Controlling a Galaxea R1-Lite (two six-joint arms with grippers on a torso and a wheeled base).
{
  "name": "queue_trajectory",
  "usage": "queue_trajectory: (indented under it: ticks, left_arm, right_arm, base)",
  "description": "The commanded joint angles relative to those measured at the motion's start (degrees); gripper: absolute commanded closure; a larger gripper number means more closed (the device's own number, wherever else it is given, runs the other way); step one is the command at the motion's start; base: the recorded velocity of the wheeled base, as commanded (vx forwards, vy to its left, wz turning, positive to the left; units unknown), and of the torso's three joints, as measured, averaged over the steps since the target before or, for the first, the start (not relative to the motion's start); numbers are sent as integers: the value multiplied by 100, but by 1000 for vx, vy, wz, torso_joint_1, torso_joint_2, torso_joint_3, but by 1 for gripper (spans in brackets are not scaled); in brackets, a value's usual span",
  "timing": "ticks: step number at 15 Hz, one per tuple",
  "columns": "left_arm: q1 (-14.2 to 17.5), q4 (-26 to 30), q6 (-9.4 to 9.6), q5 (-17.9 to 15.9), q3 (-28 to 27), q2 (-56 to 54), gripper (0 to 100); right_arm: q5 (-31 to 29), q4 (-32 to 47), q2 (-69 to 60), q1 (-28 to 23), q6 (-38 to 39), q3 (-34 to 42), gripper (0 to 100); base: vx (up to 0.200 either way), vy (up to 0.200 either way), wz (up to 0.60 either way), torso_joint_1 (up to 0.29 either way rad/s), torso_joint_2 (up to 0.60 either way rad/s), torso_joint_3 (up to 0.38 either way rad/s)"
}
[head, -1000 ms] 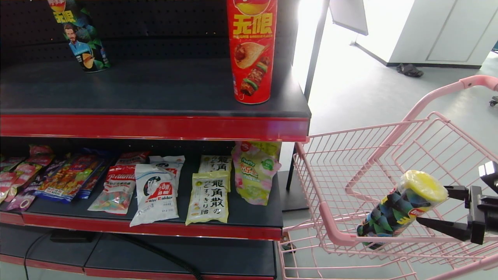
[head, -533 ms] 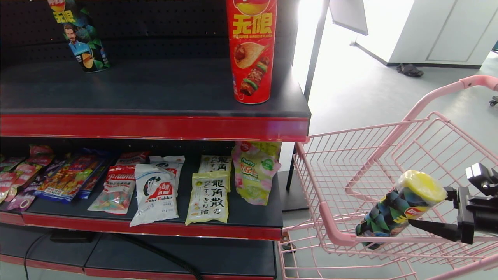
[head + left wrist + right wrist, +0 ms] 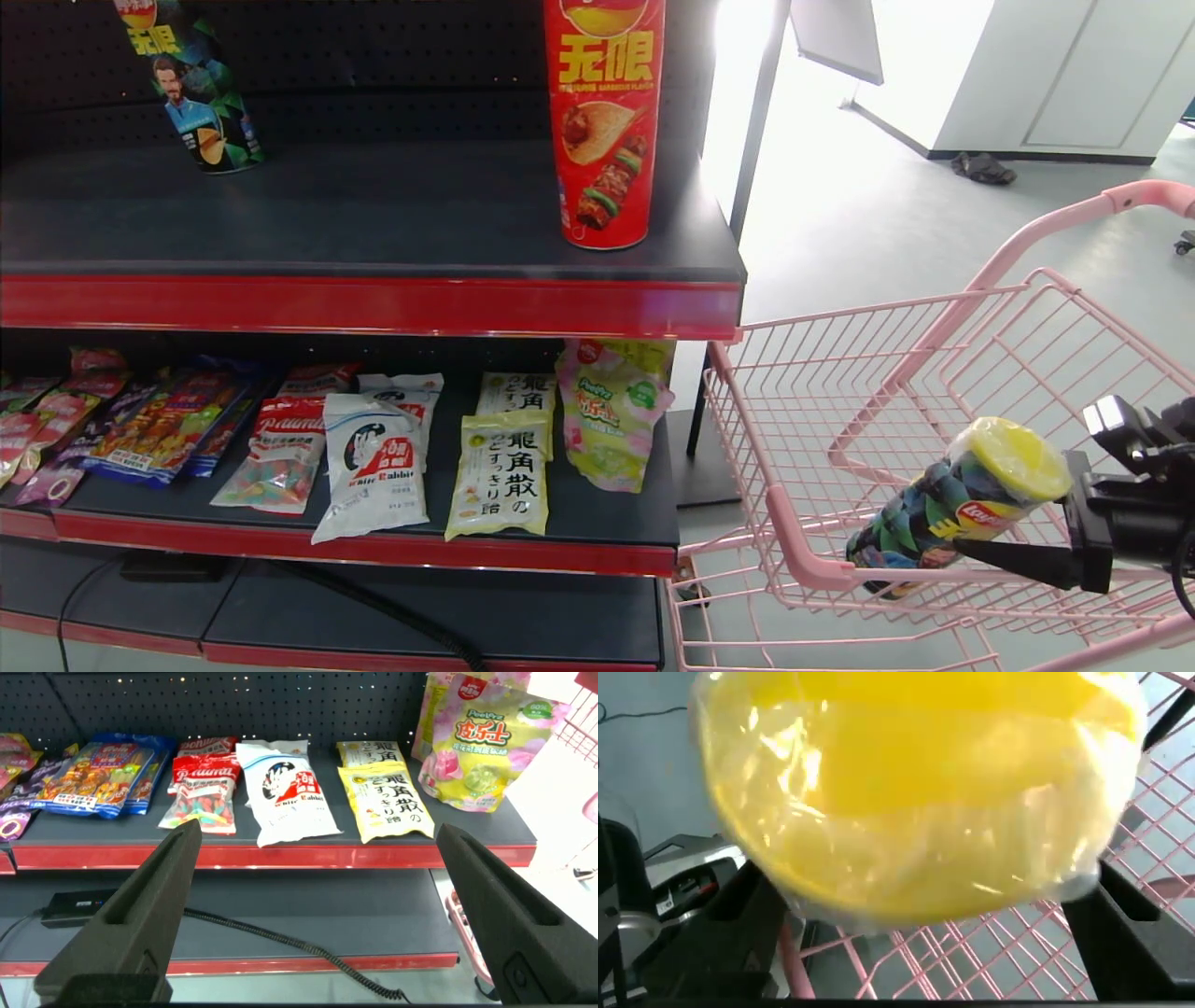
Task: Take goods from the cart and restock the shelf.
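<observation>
A chip can [image 3: 943,509] with a dark patterned wrap and a yellow lid [image 3: 915,784] leans tilted inside the pink wire cart [image 3: 822,373]. My right gripper [image 3: 976,513] is open around the can's upper end, with one black finger [image 3: 1013,558] under it; in the right wrist view the gripper [image 3: 934,915] straddles the lid. My left gripper [image 3: 318,915] hangs open and holds nothing, in front of the lower shelf of snack bags [image 3: 285,793]. On the top shelf [image 3: 373,224] stand a red can [image 3: 605,121] and a dark can [image 3: 196,89].
The top shelf has wide free room between its two cans. Several snack bags [image 3: 373,457] cover the lower shelf. The cart's pink rim [image 3: 794,551] and handle [image 3: 1055,224] stand close beside the shelf's right end. A black cable [image 3: 392,611] runs along the bottom board.
My right gripper has slid left and closed in on the can. The can has shifted slightly left and down with it. The left arm has not moved.
</observation>
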Motion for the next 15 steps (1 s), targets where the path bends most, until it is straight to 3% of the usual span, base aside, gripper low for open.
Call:
queue_trajectory:
  ticks: [1,8,14,15]
  left_arm:
    - [0,2,-1,1,1,5,0]
    - [0,2,-1,1,1,5,0]
    - [0,2,-1,1,1,5,0]
    - [0,2,-1,1,1,5,0]
  right_arm:
    - [13,-4,-14,18,11,5,0]
    - [13,-4,-75,123,55,-92,0]
    - [13,-4,-146,571,205,-57,0]
    - [13,-4,-146,598,213,-22,100]
  base:
    - [0,0,0,0,0,0]
    - [0,0,0,0,0,0]
    - [0,0,0,0,0,0]
    - [0,0,0,0,0,0]
